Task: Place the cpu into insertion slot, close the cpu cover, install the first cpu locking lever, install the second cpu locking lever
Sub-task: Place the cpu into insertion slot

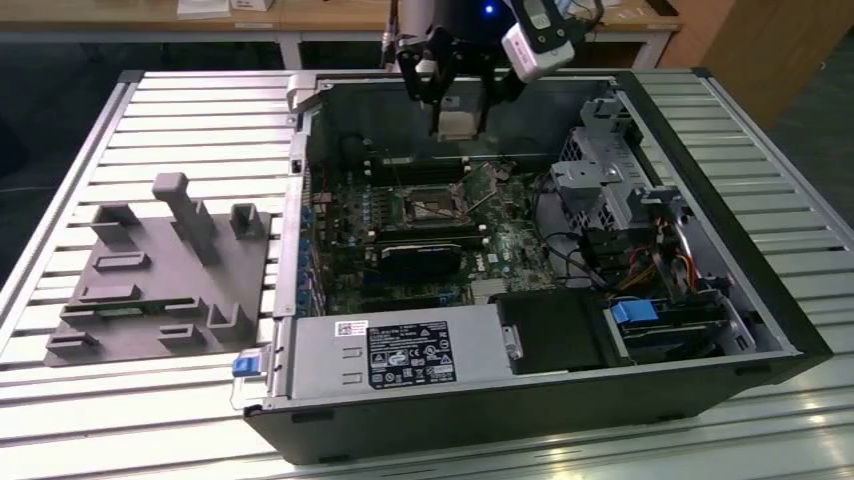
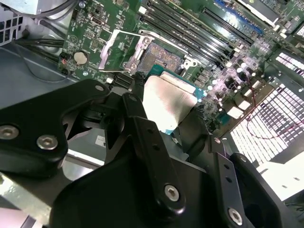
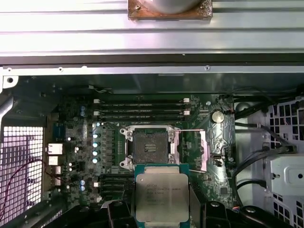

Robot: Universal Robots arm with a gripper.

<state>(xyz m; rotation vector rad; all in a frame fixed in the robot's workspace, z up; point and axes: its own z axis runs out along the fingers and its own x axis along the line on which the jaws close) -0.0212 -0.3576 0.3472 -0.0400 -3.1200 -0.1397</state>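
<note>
The cpu (image 3: 162,197) sits clamped between the pincer's (image 3: 164,212) two black fingers, its dull silver top facing the first wrist view; in the second wrist view the cpu (image 2: 168,102) shows pale and tilted between the same fingers. In the exterior view the cpu (image 1: 454,123) hangs at the upper middle of the frame, held by the closed pincer (image 1: 457,108) above the far part of the open case (image 1: 534,410), clear of the board (image 1: 507,250) below. The slot (image 3: 149,146) lies bare and dark with a silvery rim, and in the first wrist view it appears just past the chip's edge; in the exterior view the slot (image 1: 430,208) is near the frame's middle, lower than the chip and apart from it. The cover (image 2: 107,51) is swung open and rests beside the slot (image 2: 164,59). The case lies on its side on a slatted metal desk (image 1: 160,120). A grey fixture (image 1: 147,290) stands on the desk at the exterior view's left, beside the case.
</note>
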